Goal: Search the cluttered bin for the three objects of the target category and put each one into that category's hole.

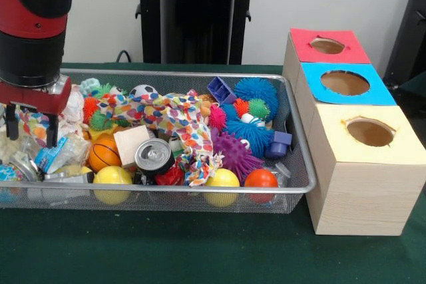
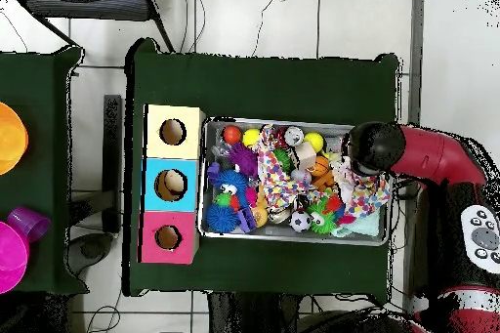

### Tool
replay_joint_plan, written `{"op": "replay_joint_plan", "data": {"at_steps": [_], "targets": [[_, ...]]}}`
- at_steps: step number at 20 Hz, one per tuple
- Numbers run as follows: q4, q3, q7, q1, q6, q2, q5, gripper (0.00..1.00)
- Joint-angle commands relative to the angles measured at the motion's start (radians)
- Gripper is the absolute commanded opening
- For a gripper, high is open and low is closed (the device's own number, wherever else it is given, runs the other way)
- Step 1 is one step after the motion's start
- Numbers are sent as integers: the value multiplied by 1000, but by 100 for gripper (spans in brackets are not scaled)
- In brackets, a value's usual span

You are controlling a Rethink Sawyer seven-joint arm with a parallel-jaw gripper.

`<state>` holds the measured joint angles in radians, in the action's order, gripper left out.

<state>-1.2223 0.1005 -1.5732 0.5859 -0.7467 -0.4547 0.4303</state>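
Front view shows the gripper (image 1: 30,124) hanging open and empty over one end of the wire bin (image 1: 200,194), fingers (image 1: 52,131) apart just above crumpled wrappers (image 1: 60,154). At the bin's opposite end stand three boxes with holes: red (image 1: 326,46), blue (image 1: 345,83), yellow (image 1: 369,131). Balls, spiky toys and a can (image 1: 154,156) fill the bin.

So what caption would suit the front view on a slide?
Robot gripper hovers over one end of a wire bin crammed with toys, beside three wooden boxes with red, blue and yellow holed tops.
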Motion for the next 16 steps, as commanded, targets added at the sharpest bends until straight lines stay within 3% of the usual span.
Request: {"op": "replay_joint_plan", "data": {"at_steps": [1,7,16], "targets": [[-66,72,-9,23,-18,33,-40,100],[-67,82,-24,31,2,53,-61,100],[-65,89,-12,22,-72,12,-119,100]]}}
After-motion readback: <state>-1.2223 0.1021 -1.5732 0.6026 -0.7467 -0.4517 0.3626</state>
